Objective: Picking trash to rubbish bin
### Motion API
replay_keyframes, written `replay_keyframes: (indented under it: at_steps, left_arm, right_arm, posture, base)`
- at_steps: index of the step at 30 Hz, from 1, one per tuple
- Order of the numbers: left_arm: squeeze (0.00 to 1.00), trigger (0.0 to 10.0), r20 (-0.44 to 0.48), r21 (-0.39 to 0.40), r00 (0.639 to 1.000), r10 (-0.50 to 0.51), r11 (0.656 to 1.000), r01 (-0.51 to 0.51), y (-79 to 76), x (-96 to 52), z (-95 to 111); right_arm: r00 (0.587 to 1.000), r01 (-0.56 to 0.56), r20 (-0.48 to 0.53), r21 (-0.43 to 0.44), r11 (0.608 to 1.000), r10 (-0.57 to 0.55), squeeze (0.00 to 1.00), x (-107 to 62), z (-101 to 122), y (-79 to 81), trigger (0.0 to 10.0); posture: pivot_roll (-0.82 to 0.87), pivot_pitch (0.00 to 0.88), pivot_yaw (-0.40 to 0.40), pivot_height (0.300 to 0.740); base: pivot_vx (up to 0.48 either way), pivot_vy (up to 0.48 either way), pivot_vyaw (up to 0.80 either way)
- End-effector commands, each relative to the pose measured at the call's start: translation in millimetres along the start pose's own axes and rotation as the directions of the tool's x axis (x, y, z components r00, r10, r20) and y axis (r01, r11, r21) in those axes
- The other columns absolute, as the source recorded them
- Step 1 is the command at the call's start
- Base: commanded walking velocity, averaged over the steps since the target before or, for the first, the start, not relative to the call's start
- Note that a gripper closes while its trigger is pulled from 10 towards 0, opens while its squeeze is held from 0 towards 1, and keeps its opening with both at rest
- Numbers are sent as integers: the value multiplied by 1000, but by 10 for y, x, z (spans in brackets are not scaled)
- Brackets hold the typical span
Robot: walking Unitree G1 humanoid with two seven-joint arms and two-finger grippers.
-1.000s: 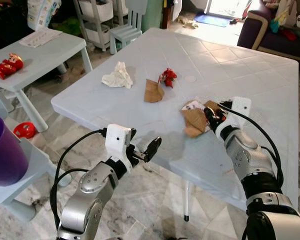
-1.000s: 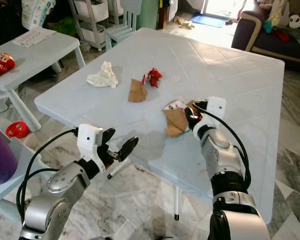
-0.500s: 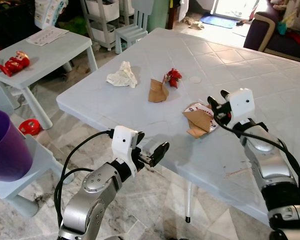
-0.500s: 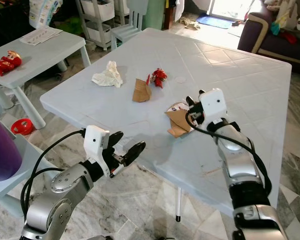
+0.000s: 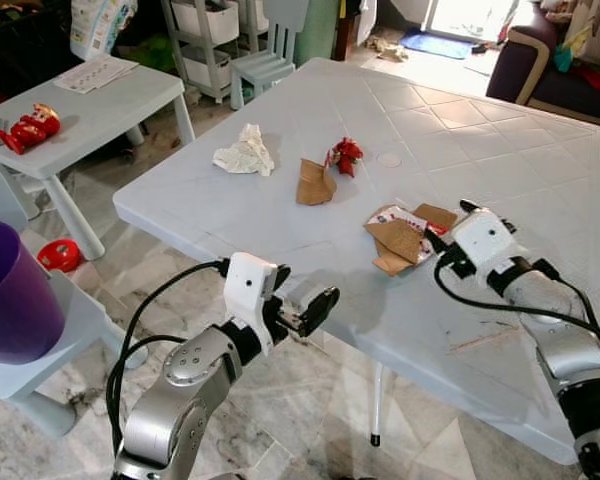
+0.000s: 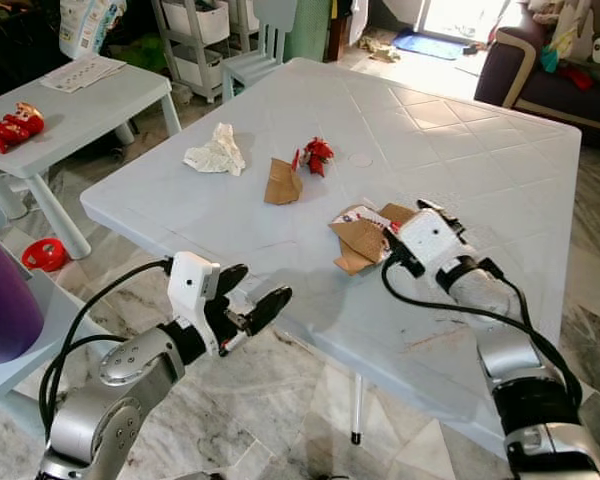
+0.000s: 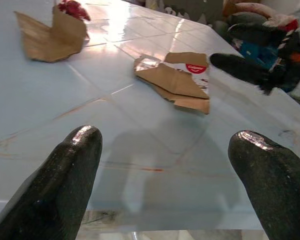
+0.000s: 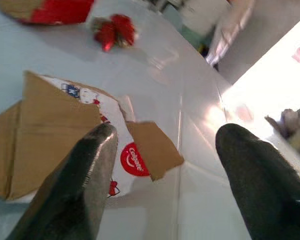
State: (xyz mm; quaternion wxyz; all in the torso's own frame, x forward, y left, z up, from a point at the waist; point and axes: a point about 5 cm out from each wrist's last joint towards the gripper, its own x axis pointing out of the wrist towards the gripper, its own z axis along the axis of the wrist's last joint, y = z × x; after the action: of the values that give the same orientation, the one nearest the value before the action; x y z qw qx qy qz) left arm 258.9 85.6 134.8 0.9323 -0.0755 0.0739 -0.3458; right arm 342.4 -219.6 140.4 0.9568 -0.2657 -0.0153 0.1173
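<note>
A torn cardboard packet with a red logo lies near the white table's front edge. My right gripper is open, low at the packet's right edge, and the packet lies under and just ahead of its fingers. Farther back are a folded brown cardboard piece, a red wrapper and a crumpled white tissue. My left gripper is open and holds nothing, just off the table's front edge. A purple bin stands at the far left.
At the left stands a small pale table with a red toy and papers. A flat, round red plastic thing lies on the marble floor beneath it. A child's chair and shelves stand behind; a dark sofa is back right.
My right gripper rose off the cardboard packet, then came down again at its right edge. The left arm has hardly moved. The view shifted slightly.
</note>
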Motion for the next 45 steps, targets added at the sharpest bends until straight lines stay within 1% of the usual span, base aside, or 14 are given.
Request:
replay_keyframes:
  at_steps: [1, 3, 4, 7, 8, 13, 21, 27, 34, 35, 36, 37, 38, 45]
  left_arm:
    - [0, 10000, -6, 13, 1000, -18, 1000, 18, -19, 7, 7]
    - [0, 10000, -9, 17, 1000, -16, 1000, 17, -3, -5, 8]
    - [0, 10000, -9, 17, 1000, -16, 1000, 17, -3, -5, 8]
    - [0, 10000, -12, 19, 1000, -16, 1000, 17, 12, -18, 7]
    - [0, 10000, -12, 19, 1000, -16, 1000, 17, 12, -18, 7]
    - [0, 10000, -16, 23, 1000, -19, 1000, 20, 25, -13, 14]
    - [0, 10000, -21, 24, 999, -25, 999, 25, 23, -22, 18]
    - [0, 10000, -6, -17, 1000, -19, 1000, 19, 16, -29, 60]
    - [0, 10000, 17, -35, 999, -32, 999, 33, 13, -19, 160]
    - [0, 10000, 16, -31, 999, -37, 999, 37, 8, -15, 166]
    - [0, 10000, 16, -29, 999, -39, 999, 40, 5, -12, 170]
    - [0, 10000, 9, -17, 999, -41, 999, 41, 5, -6, 161]
    - [0, 10000, 7, -16, 999, -41, 999, 41, 5, -4, 159]
    - [0, 10000, 0, -7, 999, -38, 999, 38, 2, -6, 160]
  right_arm:
    - [998, 47, -32, 67, 997, -45, 1000, 24, -31, -48, 10000]
    - [996, 75, -58, 159, 984, -66, 1000, 55, -57, -37, 10000]
    - [996, 75, -58, 159, 984, -66, 1000, 55, -57, -37, 10000]
    - [993, 98, -87, 283, 954, -76, 1000, 102, -71, -11, 10000]
    - [993, 98, -87, 283, 954, -76, 1000, 102, -71, -11, 10000]
    - [991, 122, -107, 433, 893, -83, 1000, 190, -40, 15, 10000]
    - [986, 155, -129, 526, 836, -101, 1000, 247, -2, -7, 10000]
    - [971, 223, -201, 542, 810, -134, 1000, 241, -73, -1, 10000]
    - [972, 203, -219, 604, 771, -85, 984, 256, -87, 88, 10000]
    - [973, 196, -221, 613, 765, -73, 827, 263, -87, 107, 10000]
    - [973, 192, -222, 619, 761, -65, 827, 267, -87, 119, 10000]
    - [972, 186, -232, 631, 753, -46, 275, 281, -92, 156, 10000]
    - [971, 185, -236, 633, 752, -41, 0, 285, -94, 166, 10000]
    - [965, 190, -263, 672, 716, -10, 0, 311, -94, 247, 10000]
  posture:
    - [3, 45, -34, 740]
    - [8, 39, -33, 740]
    - [8, 39, -33, 740]
    - [11, 31, -32, 740]
    - [11, 31, -32, 740]
    - [17, 15, -29, 740]
    - [22, 25, -28, 740]
    - [28, 39, -28, 740]
    - [32, 53, -27, 740]
    - [33, 54, -27, 740]
    - [33, 54, -27, 740]
    - [33, 57, -27, 740]
    - [33, 61, -27, 740]
    - [39, 70, -30, 740]
  base:
    - [0, 0, 0]
    - [0, 0, 0]
    - [0, 0, 0]
    - [0, 0, 0]
    - [0, 0, 0]
    - [0, 0, 0]
    - [0, 0, 0]
    - [0, 0, 0]
    - [0, 0, 0]
    - [0, 0, 0]
    - [0, 0, 0]
    - [0, 0, 0]
    - [0, 0, 0]
    - [0, 0, 0]
